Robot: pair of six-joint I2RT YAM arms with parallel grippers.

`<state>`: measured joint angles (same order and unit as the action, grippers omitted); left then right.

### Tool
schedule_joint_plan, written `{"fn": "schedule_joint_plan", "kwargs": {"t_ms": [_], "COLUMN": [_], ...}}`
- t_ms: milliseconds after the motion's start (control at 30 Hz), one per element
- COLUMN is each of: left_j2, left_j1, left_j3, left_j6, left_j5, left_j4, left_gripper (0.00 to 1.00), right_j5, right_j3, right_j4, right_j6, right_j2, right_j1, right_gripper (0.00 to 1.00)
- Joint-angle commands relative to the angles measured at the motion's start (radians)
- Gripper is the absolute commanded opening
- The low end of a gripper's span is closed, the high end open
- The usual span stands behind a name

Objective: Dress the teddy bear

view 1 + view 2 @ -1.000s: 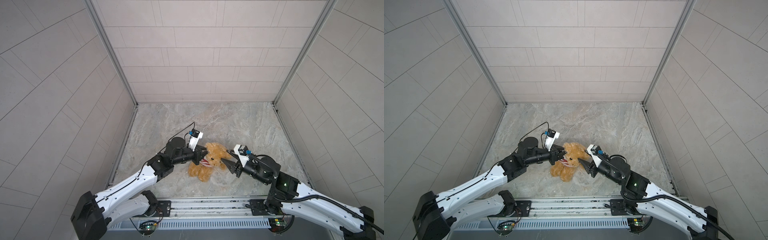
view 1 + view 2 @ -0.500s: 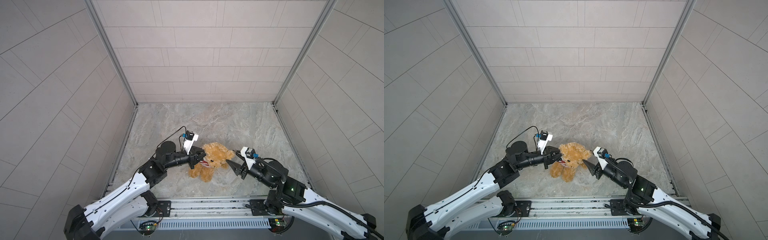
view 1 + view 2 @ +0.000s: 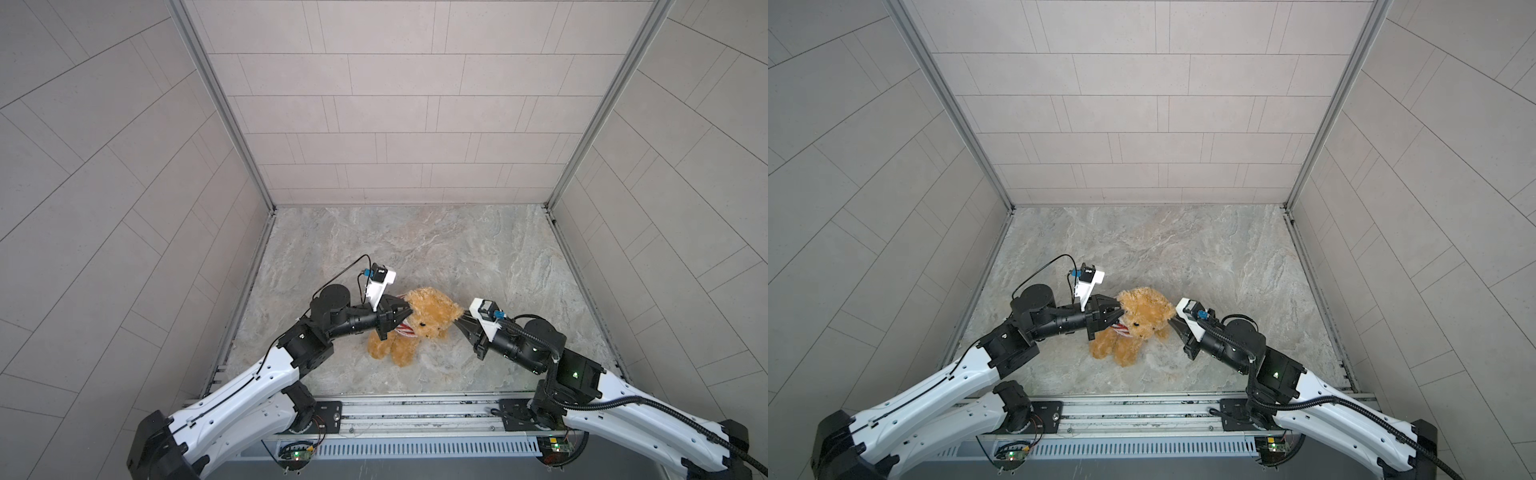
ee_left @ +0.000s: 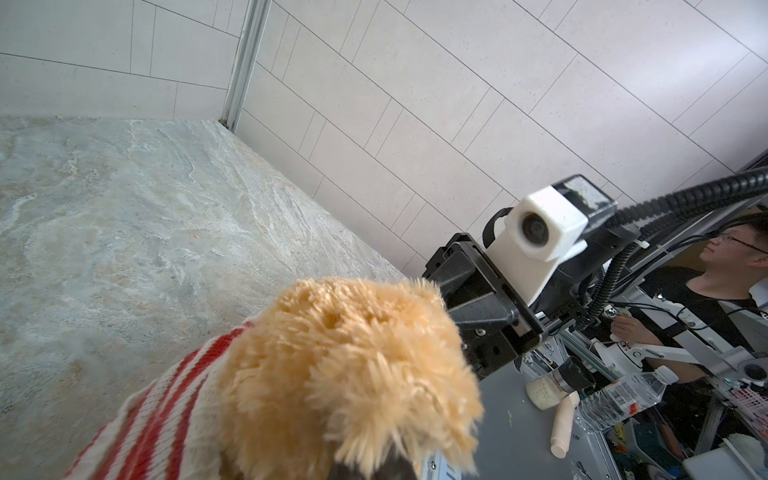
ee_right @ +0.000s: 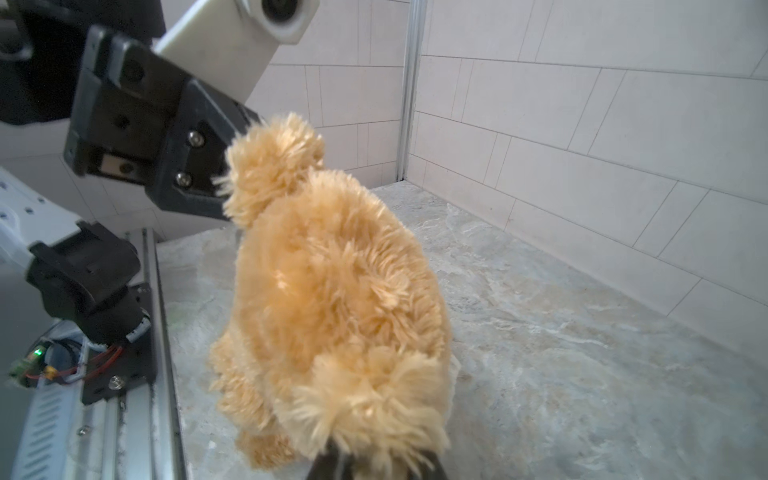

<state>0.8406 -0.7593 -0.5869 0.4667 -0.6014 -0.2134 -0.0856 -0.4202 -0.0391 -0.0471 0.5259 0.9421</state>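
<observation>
Low centre, the right gripper (image 3: 459,321) has moved in and pinched an ear of the bear (image 3: 430,318); the left gripper (image 3: 405,318) stays clamped on the other ear. Braced for pulling now, I'd say.

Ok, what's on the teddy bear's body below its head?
A red-and-white striped sweater sits bunched at the bear's neck; its legs are bare. The left claw covers the rest, so arms and sleeves can't be seen.
</observation>
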Motion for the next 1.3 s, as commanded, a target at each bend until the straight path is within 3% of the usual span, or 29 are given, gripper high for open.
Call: {"fn": "schedule_joint_plan", "kwargs": {"t_ms": [0, 67, 200, 267, 367, 500, 733, 867, 1067, 1267], "left_j2": [-0.003, 0.008, 0.049, 0.067, 0.087, 0.039, -0.039, 0.000, 0.111, 0.224], "left_j1": [0.001, 0.002, 0.003, 0.003, 0.003, -0.002, -0.112, -0.181, -0.195, -0.207], "left_j3": [-0.013, -0.032, -0.072, -0.102, -0.168, -0.200, -0.238, -0.278, -0.341, -0.386], "left_j6": [-0.004, -0.026, -0.061, -0.082, -0.136, -0.182, -0.243, -0.295, -0.329, -0.377], "left_j5": [0.019, 0.074, 0.196, 0.260, 0.376, 0.397, 0.319, 0.294, 0.279, 0.337], "left_j4": [-0.048, 0.016, 0.130, 0.199, 0.352, 0.450, 0.453, 0.450, 0.455, 0.484], "left_gripper": [0.00, 0.00, 0.00, 0.11, 0.36, 0.52, 0.54, 0.57, 0.60, 0.62], "right_j5": [-0.052, -0.053, -0.052, -0.036, 0.022, 0.076, 0.080, 0.079, 0.084, 0.092], "right_j3": [-0.020, -0.020, -0.042, -0.059, -0.088, -0.145, -0.193, -0.234, -0.236, -0.235], "right_j4": [-0.041, -0.049, -0.037, -0.024, 0.006, 0.082, 0.111, 0.116, 0.110, 0.098], "right_j6": [0.027, 0.021, 0.017, 0.017, 0.016, 0.021, 0.010, 0.011, 0.010, 0.016], "right_j2": [-0.002, -0.009, 0.001, 0.011, 0.026, 0.058, 0.131, 0.157, 0.158, 0.158], "right_j1": [0.005, 0.006, 0.006, 0.006, 0.006, 0.006, 0.009, 0.019, 0.051, 0.082], "right_gripper": [0.06, 0.00, 0.00, 0.00, 0.00, 0.00, 0.00, 0.00, 0.00, 0.00]}}
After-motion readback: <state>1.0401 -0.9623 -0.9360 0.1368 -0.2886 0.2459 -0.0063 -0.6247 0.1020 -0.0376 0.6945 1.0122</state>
